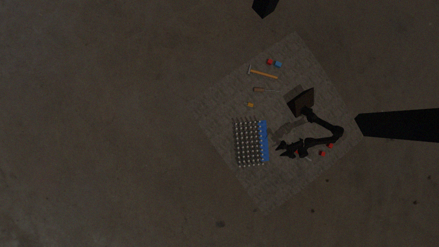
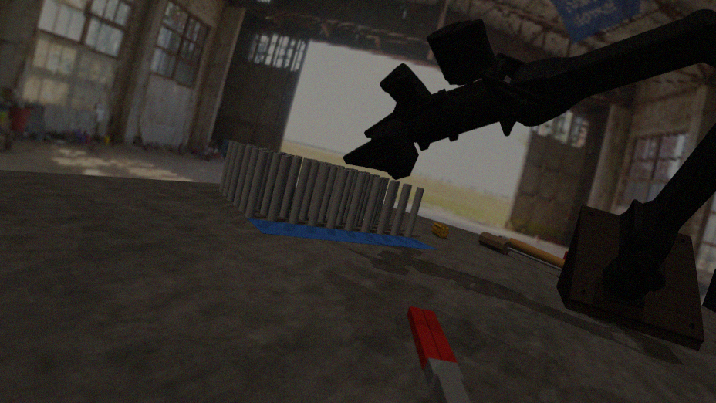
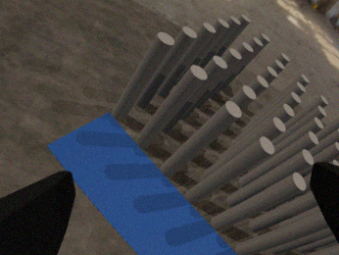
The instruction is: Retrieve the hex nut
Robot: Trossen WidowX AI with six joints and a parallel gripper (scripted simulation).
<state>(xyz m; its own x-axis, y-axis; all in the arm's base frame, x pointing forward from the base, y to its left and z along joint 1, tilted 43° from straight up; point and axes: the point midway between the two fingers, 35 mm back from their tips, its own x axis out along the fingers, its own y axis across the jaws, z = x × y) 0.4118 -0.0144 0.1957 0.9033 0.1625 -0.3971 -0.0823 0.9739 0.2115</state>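
My gripper point(image 1: 278, 152) point(image 2: 356, 147) point(image 3: 196, 180) is open and empty. It hangs above the table, in front of the blue strip, tilted towards the spacers. The metal spacers point(image 1: 247, 136) point(image 2: 336, 198) point(image 3: 200, 138) stand upright in rows. The taped strip point(image 1: 266, 150) point(image 2: 320, 233) point(image 3: 98, 154) lies along their front. I cannot make out the nut. A red-handled tool point(image 2: 433, 338) point(image 1: 296, 152) with a grey shaft lies on the table, partly hidden under my gripper in the top view. A brown-handled screwdriver point(image 1: 259, 89) point(image 2: 493, 242), a hammer point(image 1: 264, 74) point(image 2: 535, 252) and a small yellow tool point(image 1: 250, 104) point(image 2: 440, 230) lie beyond the field.
Two red cubes point(image 1: 330, 145) point(image 1: 322, 153) lie near the arm's elbow in the top view. A red cube point(image 1: 269, 62) and a blue cube point(image 1: 277, 64) lie past the hammer. The arm's base block point(image 1: 302, 102) point(image 2: 583, 265) stands on the table. A dark beam point(image 1: 399, 124) shows at the right.
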